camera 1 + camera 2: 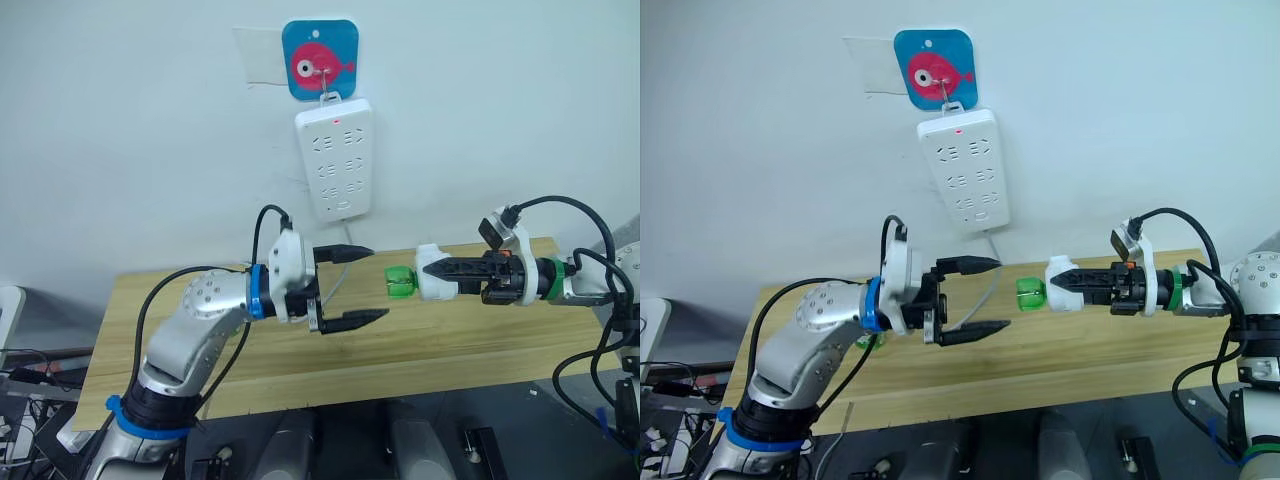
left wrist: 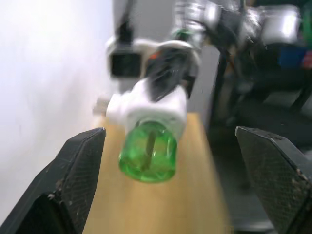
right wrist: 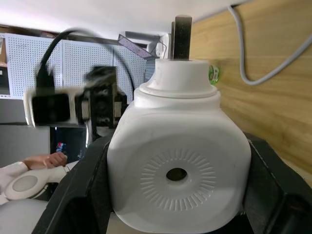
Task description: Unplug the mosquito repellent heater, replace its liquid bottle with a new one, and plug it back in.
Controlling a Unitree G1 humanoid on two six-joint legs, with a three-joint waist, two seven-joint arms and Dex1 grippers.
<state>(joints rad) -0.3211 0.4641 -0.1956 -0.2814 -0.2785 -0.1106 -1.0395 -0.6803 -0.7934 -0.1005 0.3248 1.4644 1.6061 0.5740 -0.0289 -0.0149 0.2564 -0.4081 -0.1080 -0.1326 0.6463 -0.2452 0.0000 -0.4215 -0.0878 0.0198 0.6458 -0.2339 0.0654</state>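
My right gripper (image 1: pixel 440 270) is shut on the white mosquito repellent heater (image 1: pixel 432 272) and holds it level above the wooden table (image 1: pixel 480 350). The green liquid bottle (image 1: pixel 400 283) sits in the heater's end and points at my left gripper (image 1: pixel 367 283). The left gripper is open, its fingertips just short of the bottle, one above and one below. In the left wrist view the bottle (image 2: pixel 147 153) lies between the spread fingers (image 2: pixel 73 180). In the right wrist view the heater's vent face (image 3: pixel 178 161) sits between the pads, with a metal prong (image 3: pixel 181 31) at its far end.
A white power strip (image 1: pixel 335 158) hangs on the wall under a blue fish hook (image 1: pixel 320 60), and its grey cable (image 1: pixel 340 265) drops to the table. A small green object (image 1: pixel 868 342) lies on the table behind my left arm. A person's hand (image 3: pixel 48 160) rests far off.
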